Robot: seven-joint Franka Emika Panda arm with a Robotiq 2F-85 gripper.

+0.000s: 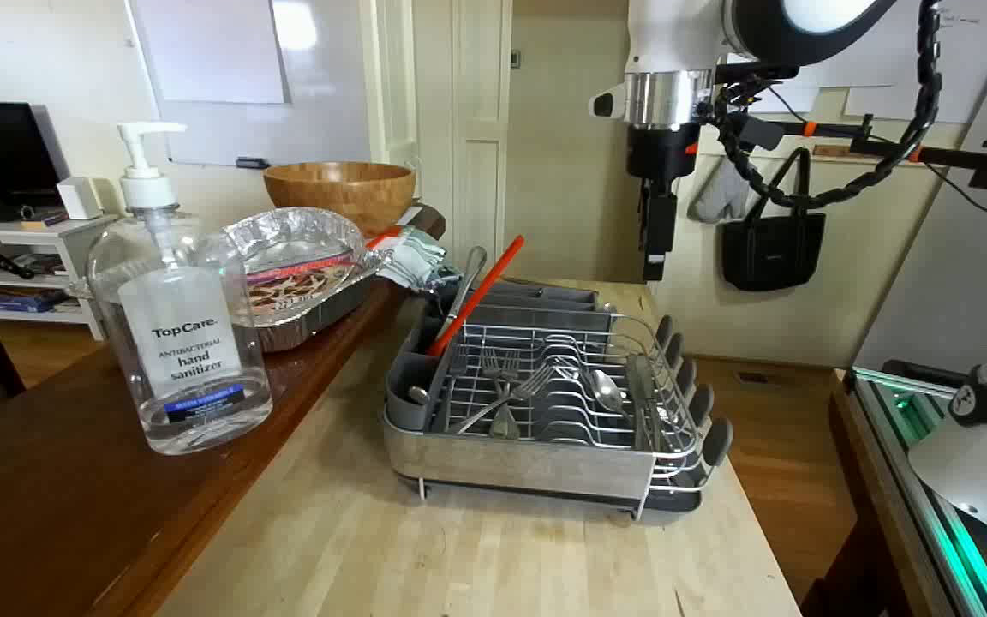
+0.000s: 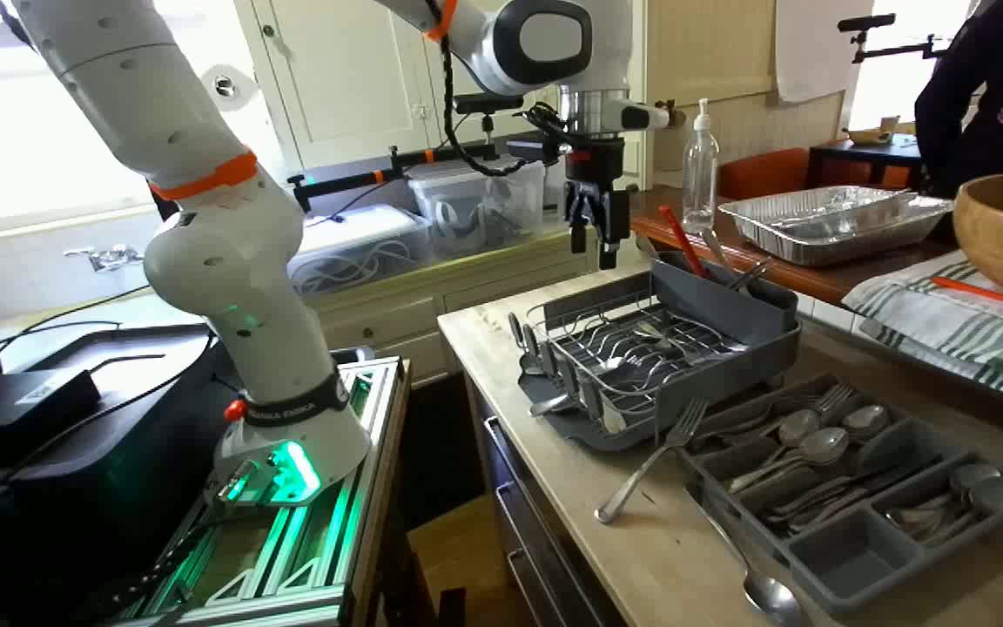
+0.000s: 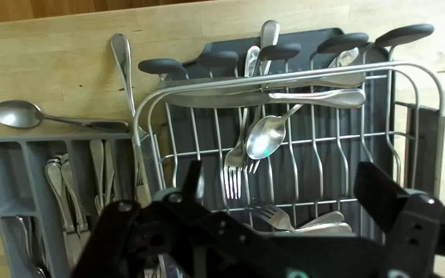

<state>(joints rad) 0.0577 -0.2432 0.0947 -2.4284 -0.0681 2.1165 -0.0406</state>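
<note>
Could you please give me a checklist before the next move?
1. Gripper open, nothing held: ok.
2. Gripper apart from the dish rack: ok, it hangs above.
3. Red handle apart from the gripper: ok.
4. Spoon in the rack free of the forks: cannot tell, it overlaps one in the wrist view.
5. Counter clear beside the cutlery tray: not ok, a second spoon lies there.

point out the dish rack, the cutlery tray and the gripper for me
Dish rack (image 1: 536,467): in an exterior view, on its flat metal side wall.
Cutlery tray (image 2: 854,550): in an exterior view, on the floor of a corner compartment.
Gripper (image 3: 278,177): in the wrist view, midway between its spread fingertips.
</note>
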